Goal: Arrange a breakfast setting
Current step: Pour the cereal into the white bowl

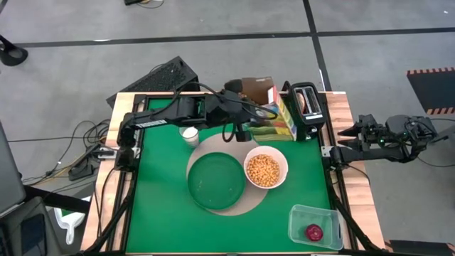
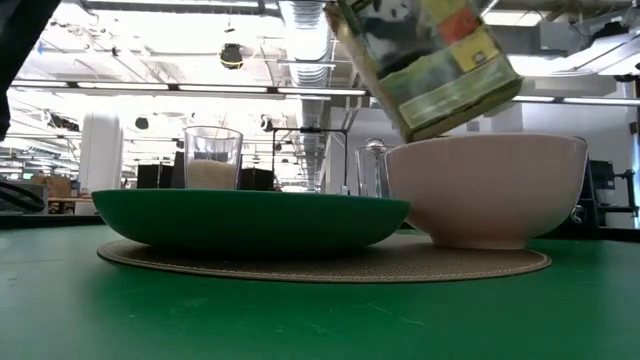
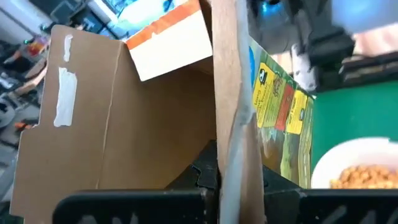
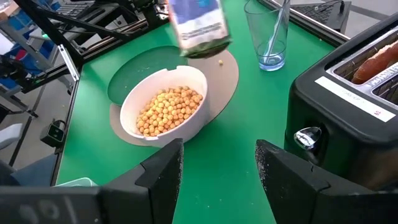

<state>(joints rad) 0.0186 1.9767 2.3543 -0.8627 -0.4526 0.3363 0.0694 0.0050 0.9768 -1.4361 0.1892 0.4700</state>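
Observation:
My left gripper [image 1: 249,110] is shut on the green-and-yellow cereal box [image 1: 274,117], which hangs tilted in the air above the white bowl [image 1: 266,169] of cereal. The bowl and the dark green plate [image 1: 216,182] sit on the round tan mat [image 2: 320,262]. The small milk glass [image 1: 189,134] stands behind the plate. A clear glass [image 4: 270,37] with a silver spoon in it stands by the black toaster [image 1: 307,107]; toast [image 4: 373,62] sits in its slot. The red fruit [image 1: 313,231] lies in a clear tub. My right gripper [image 4: 217,165] is open at the table's right edge. My left gripper [image 3: 233,180] pinches one side wall of the cereal box at its open top [image 3: 227,155], with one finger inside the box and one on the printed outside. The box is lifted clear of the table and tilted, its flaps open.
The toaster stands at the far right corner, just right of the held box. A clear plastic tub [image 1: 316,226] sits at the near right corner. Bare green table lies in front of the mat and to its left.

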